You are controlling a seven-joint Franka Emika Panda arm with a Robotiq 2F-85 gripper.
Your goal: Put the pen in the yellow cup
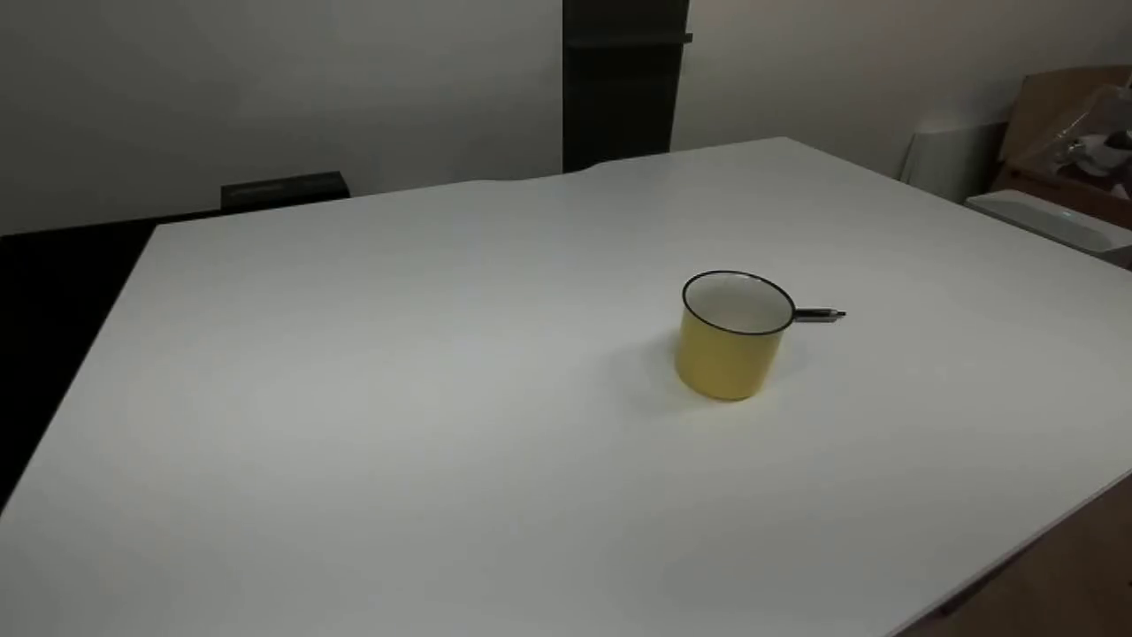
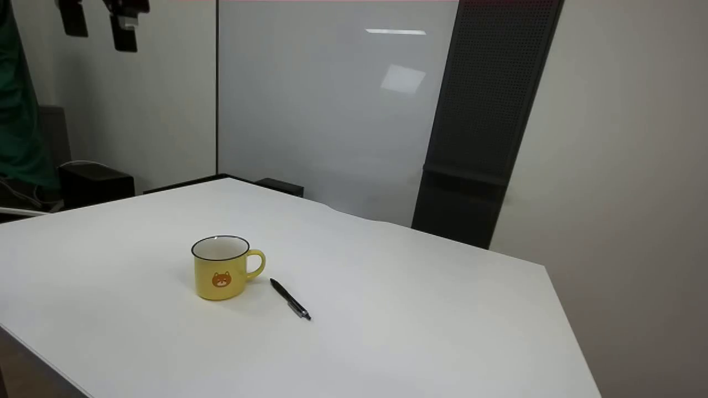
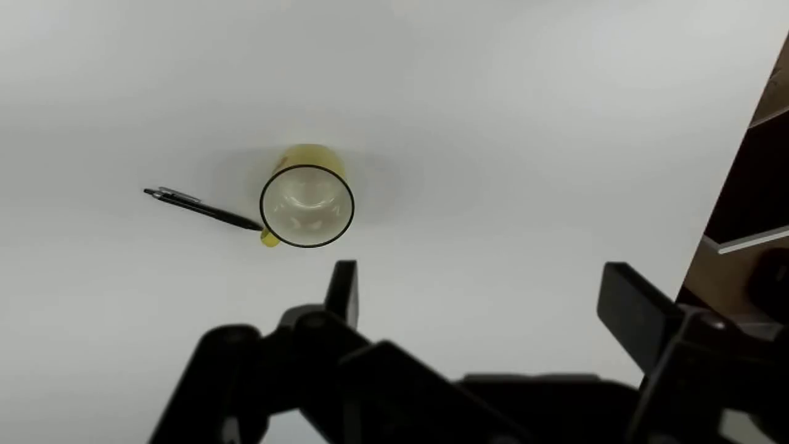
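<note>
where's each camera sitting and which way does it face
An exterior view: outside the robot, angled down across the white table; the yellow cup partly hides the pen; no robot part shows.
An exterior view: also outside, facing across the table, cup handle visible; the open hand hangs upper left.
Wrist view: on the wrist, looking down at cup and pen; the hand's fingers show at the bottom.
Both exterior views share cup, pen, table and the dark panel behind.
</note>
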